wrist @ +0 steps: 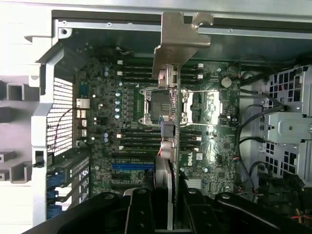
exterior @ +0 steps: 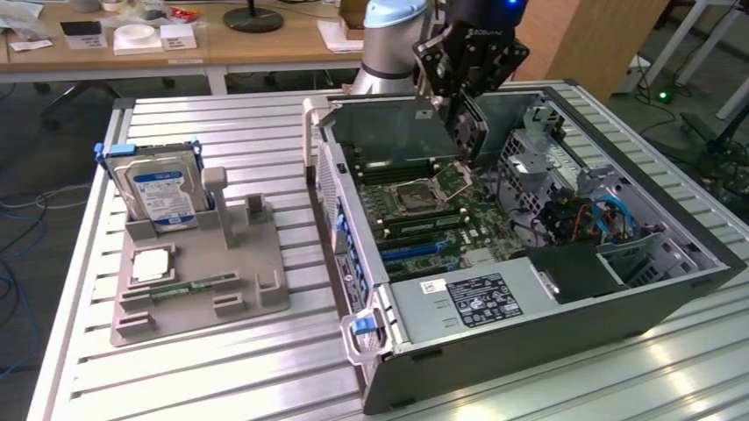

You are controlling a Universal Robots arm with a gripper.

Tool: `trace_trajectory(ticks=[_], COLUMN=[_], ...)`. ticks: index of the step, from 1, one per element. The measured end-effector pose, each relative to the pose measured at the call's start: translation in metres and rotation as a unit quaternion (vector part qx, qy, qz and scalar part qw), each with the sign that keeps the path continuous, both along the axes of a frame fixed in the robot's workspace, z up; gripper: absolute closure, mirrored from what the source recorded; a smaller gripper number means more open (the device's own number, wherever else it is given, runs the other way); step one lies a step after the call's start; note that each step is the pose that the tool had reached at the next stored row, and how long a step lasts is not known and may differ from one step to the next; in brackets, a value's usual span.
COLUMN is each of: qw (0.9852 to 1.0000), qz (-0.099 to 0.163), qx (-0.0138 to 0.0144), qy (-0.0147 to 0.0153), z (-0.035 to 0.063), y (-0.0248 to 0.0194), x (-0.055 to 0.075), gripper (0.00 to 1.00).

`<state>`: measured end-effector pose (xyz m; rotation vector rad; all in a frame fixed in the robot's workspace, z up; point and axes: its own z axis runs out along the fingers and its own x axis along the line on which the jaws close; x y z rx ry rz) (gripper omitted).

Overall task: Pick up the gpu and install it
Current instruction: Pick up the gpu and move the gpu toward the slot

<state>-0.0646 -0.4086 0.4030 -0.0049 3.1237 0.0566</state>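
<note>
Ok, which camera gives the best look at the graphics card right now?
The wrist view: it shows the graphics card edge-on, held in the gripper, with its metal bracket clear over the motherboard. The exterior view shows it as a dark sliver hanging under the gripper above the open computer case.

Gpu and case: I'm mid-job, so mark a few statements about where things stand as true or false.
1. The gripper is clamped on the gpu over the open computer case. True.
2. The gpu is seated in a blue slot. False: it hangs edge-on above the processor socket, clear of the motherboard.
3. The hard drive stands upright in the grey fixture. True.
4. The fixture sits on the exterior view's right of the case. False: it is on the left.
</note>
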Motion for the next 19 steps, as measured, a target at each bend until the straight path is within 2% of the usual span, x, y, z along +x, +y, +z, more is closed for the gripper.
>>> trace_trajectory(ticks=[13, 19], qw=[1.0000, 1.0000], qz=[0.000, 0.000], qx=[0.0000, 0.0000], qy=[0.0000, 0.0000], z=[-0.0014, -0.0016], y=[0.0000, 0.0000], x=[0.036, 0.038], gripper=[0.73, 0.73])
